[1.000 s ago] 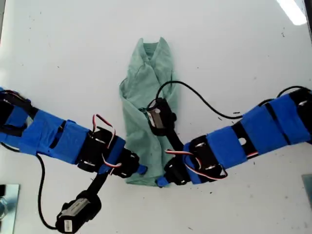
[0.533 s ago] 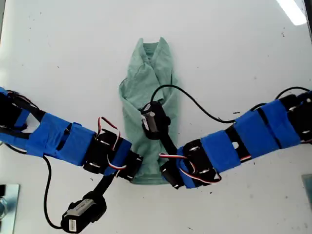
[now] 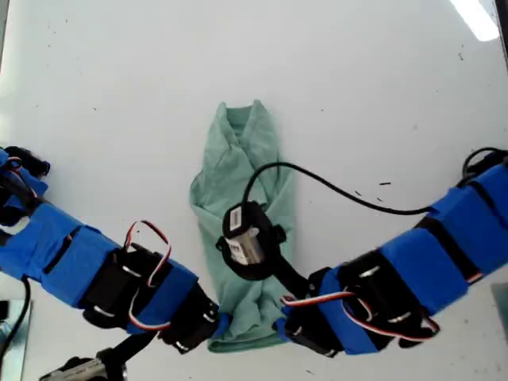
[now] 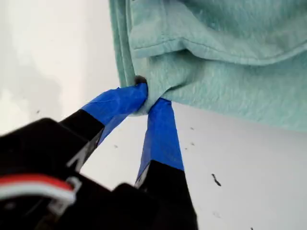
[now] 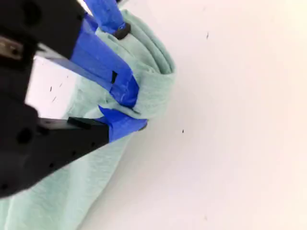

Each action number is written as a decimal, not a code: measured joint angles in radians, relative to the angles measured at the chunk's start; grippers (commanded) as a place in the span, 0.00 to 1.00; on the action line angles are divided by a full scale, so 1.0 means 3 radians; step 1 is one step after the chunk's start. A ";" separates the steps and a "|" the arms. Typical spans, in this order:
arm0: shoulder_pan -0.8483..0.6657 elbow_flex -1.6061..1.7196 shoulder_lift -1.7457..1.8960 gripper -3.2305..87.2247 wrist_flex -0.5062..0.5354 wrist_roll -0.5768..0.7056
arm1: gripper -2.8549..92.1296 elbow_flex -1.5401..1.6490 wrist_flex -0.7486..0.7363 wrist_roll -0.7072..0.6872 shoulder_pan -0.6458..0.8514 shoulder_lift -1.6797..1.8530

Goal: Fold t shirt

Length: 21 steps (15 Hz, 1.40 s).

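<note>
My first gripper [image 4: 149, 98] and my second gripper [image 5: 128, 111] are pinching the t shirt [image 3: 238, 167], its hem corners hiding under my arms.

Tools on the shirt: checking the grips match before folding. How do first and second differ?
My first tool pinches the shirt at its hem corner at the exterior view's right, my second tool the left one. First's camera hangs over shirt, second's over table. Both are shut on cloth.
</note>
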 measured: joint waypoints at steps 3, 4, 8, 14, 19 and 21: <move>0.0097 0.0000 0.0123 0.03 -0.0128 0.0225 | 0.06 0.0000 -0.0118 -0.0327 -0.0046 0.0097; 0.0092 0.0005 0.0184 0.03 -0.0128 0.0271 | 0.06 0.0041 -0.0123 -0.0378 -0.0005 0.0123; -0.0383 0.0051 0.0522 0.03 0.0046 0.0588 | 0.06 0.0251 0.0092 -0.0593 0.0711 0.0414; -0.1667 0.0281 0.0813 0.28 0.0690 0.1002 | 0.31 0.0562 0.0210 -0.1053 0.1943 0.0573; -0.2419 0.1028 0.1692 0.34 0.0879 0.0747 | 0.31 0.0920 0.0501 -0.1002 0.2771 0.0890; -0.2848 0.2004 0.2562 0.33 0.0481 0.0695 | 0.29 0.1662 0.0511 -0.0895 0.3293 0.1616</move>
